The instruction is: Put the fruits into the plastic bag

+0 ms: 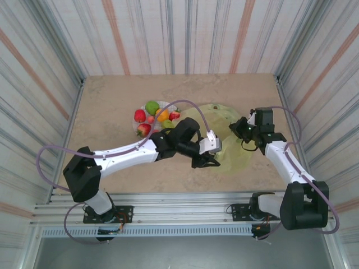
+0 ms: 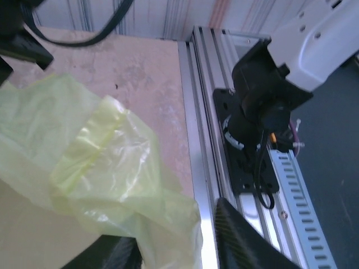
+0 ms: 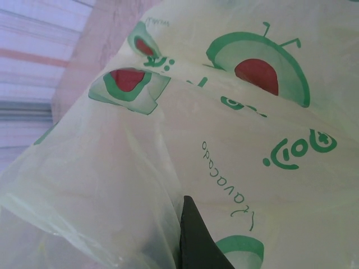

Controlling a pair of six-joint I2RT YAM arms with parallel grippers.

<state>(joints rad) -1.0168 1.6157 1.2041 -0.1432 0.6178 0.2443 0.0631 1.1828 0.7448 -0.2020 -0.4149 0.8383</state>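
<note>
The fruits (image 1: 152, 116) lie heaped on a round white plate (image 1: 163, 103) left of centre: a green apple (image 1: 151, 106), an orange (image 1: 162, 114), red strawberries (image 1: 139, 115) and a green pear (image 1: 167, 124). The yellow-green plastic bag (image 1: 230, 120) is held up off the table to their right. My left gripper (image 1: 206, 160) is at the bag's near left edge. In the left wrist view the bag's film (image 2: 112, 162) hangs between its part-open jaws, with a gap to the right finger (image 2: 241, 241). My right gripper (image 1: 245, 130) is shut on the bag's right edge. Film (image 3: 252, 140) covers one finger; the other finger (image 3: 196, 241) shows.
Striped walls enclose the tan table (image 1: 112, 101) on three sides. An aluminium rail (image 2: 202, 140) runs along the near edge, and the right arm's base (image 2: 258, 112) is bolted to it. My left arm (image 1: 129, 152) stretches across the table in front of the plate.
</note>
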